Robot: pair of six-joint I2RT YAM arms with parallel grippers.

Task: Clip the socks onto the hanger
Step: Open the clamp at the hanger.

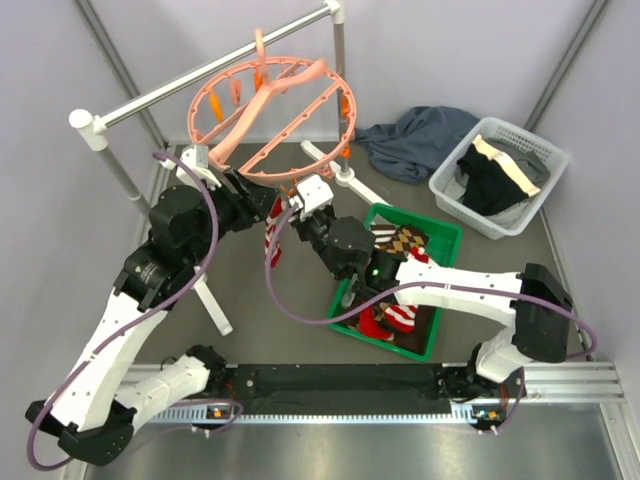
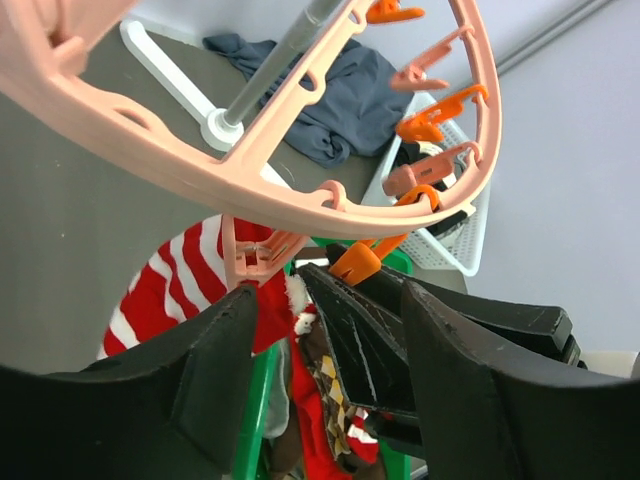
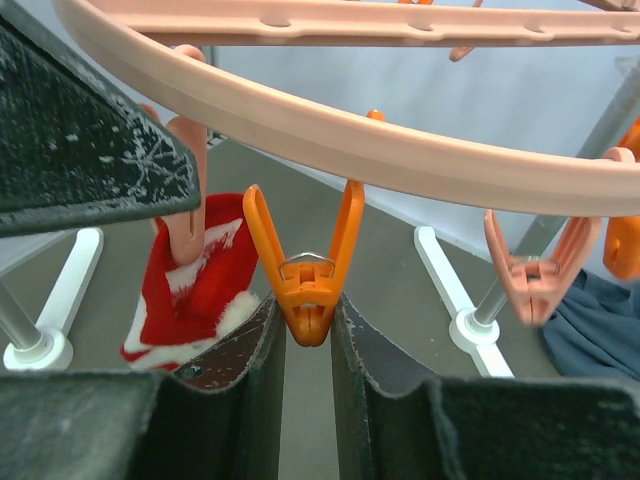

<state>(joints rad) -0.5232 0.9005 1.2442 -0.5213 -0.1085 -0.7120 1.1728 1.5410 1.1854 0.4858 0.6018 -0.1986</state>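
Striped sock [image 1: 272,238] hanging vertical from hanger [image 1: 346,108], right claw [image 3: 305,322] pinching orange clip [image 3: 305,275]

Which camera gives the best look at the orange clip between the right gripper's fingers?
Right wrist: the orange clip hangs centred and close under the hanger ring. Left wrist catches only part of it, below the ring; from the top camera it's too small to pick out.
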